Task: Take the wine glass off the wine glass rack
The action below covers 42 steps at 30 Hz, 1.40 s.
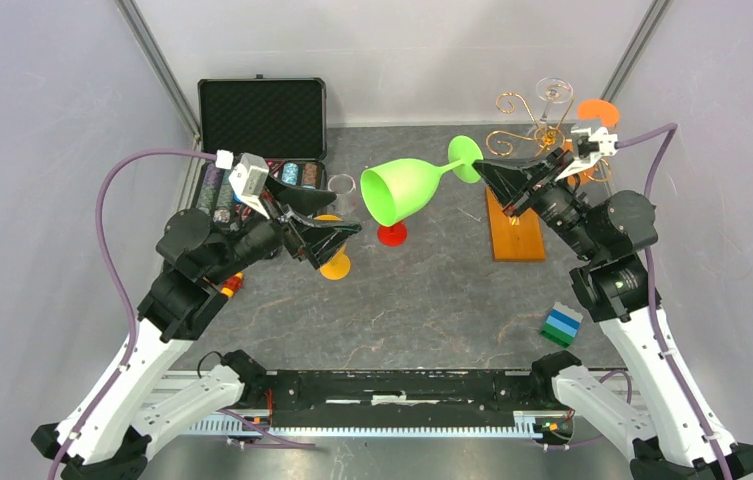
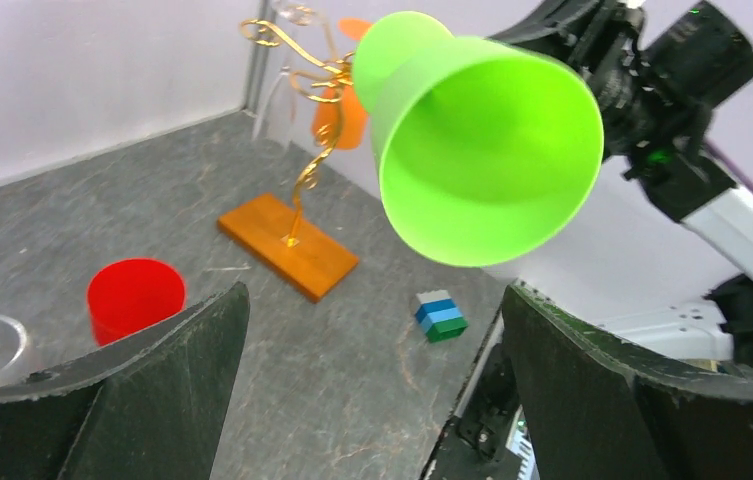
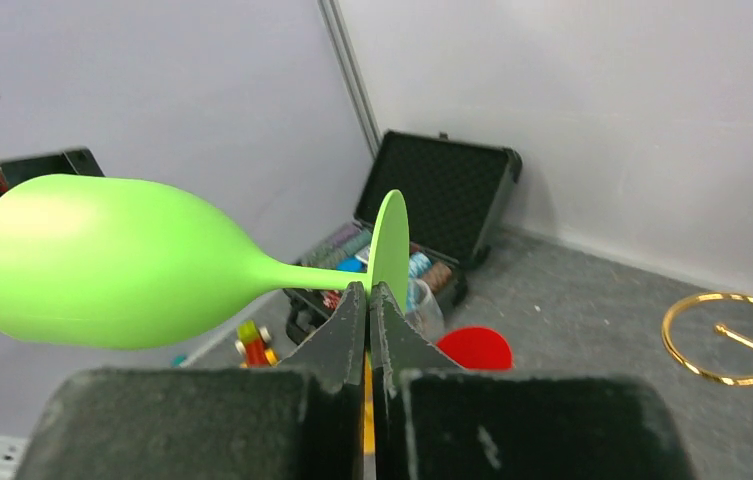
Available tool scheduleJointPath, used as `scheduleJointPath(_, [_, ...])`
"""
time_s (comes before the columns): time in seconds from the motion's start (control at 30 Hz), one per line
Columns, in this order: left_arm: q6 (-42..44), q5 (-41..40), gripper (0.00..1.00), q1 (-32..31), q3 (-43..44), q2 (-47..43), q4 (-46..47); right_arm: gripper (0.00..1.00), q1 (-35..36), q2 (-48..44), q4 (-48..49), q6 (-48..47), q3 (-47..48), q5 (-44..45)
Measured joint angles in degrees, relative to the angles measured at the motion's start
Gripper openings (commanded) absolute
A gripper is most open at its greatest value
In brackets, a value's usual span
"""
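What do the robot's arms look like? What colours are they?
They match. The left arm and right arm are white low down, with chunky black joints higher up. A thin purple cable loops along each one. The left end effector and right end effector each have two black, wedge-shaped fingers with a grainy surface.

Black case (image 1: pixel 262 112) open at back left, chips inside; clear cup (image 1: pixel 342 184) just beside it; red cup (image 1: pixel 392 235) mid desk (image 1: pixel 422 310); blue-green block stack (image 1: pixel 562 325) front right, well apart from the rest
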Motion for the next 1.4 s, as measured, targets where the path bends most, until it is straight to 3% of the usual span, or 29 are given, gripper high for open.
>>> scheduleJointPath(0.2, [-4.1, 5.1, 0.98, 0.0, -2.2, 0.6, 7.7, 0.0, 0.0, 0.7, 8.1, 6.1, -1.7, 0.0])
scheduleJointPath(0.53, [-6.5, 4.7, 0.87, 0.0, -3.5, 0.2, 12.0, 0.0, 0.0, 3.2, 9.2, 9.5, -4.3, 2.6])
scheduleJointPath(0.73, [-7.4, 3.9, 0.62, 0.0, -3.5, 0.0, 13.9, 0.0, 0.8, 5.7, 6.7, 9.6, -4.3, 5.4])
scheduleJointPath(1.07, [-9.5, 2.8, 0.58, 0.0, -3.0, 7.3, 12.2, 0.0, 8.7, 8.8, 3.7, 7.3, -4.2, 7.7])
scheduleJointPath(1.4, [-12.2, -1.8, 0.1, 0.0, 0.1, 8.9, 5.5, 0.0, 16.1, 12.5, -1.0, 3.3, -1.4, 19.3])
